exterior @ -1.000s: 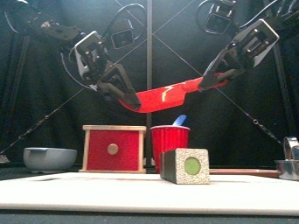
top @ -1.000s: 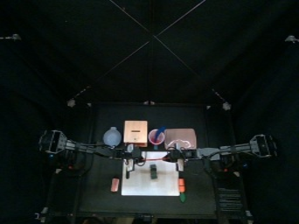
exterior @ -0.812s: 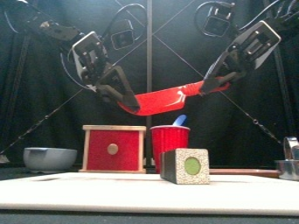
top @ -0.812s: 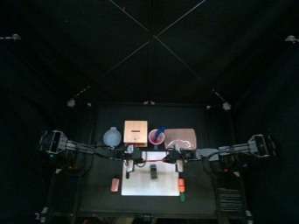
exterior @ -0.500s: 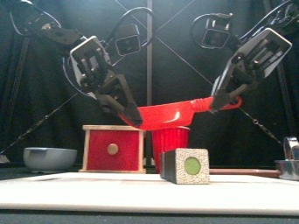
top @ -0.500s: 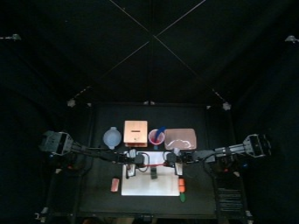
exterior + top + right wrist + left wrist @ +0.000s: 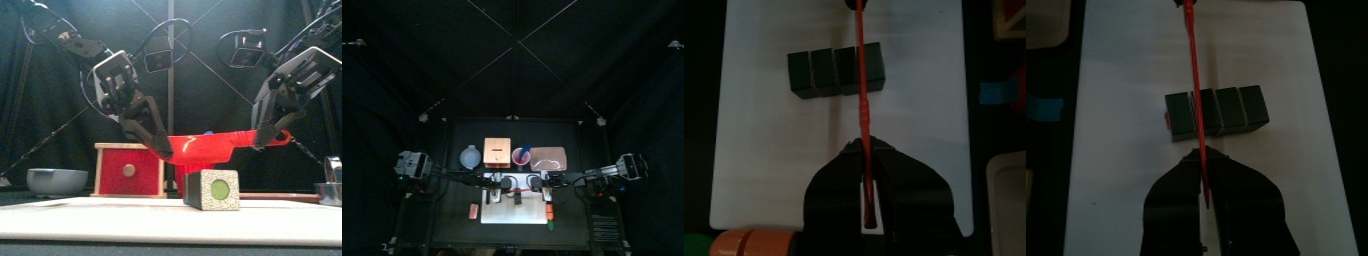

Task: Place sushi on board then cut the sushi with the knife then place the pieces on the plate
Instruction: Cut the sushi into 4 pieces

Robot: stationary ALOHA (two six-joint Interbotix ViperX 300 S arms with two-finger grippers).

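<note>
The left gripper (image 7: 160, 145) and right gripper (image 7: 274, 135) clamp the red knife (image 7: 214, 146), now lower. It seems just clear of the sushi roll (image 7: 211, 188), central on the white board (image 7: 80, 218).

Red toy knife (image 7: 1192, 60) held edge-on across a dark green toy sushi roll (image 7: 1221, 112) on a flat white cutting board (image 7: 1120, 80).
The knife's near end is clamped between the closed black jaws of the left gripper (image 7: 1201, 152), and the blade is seen as a thin red line running away along the board. The roll, four blocks joined side by side, is crossed by that line near one end block. Whether blade and roll touch cannot be told.
</note>
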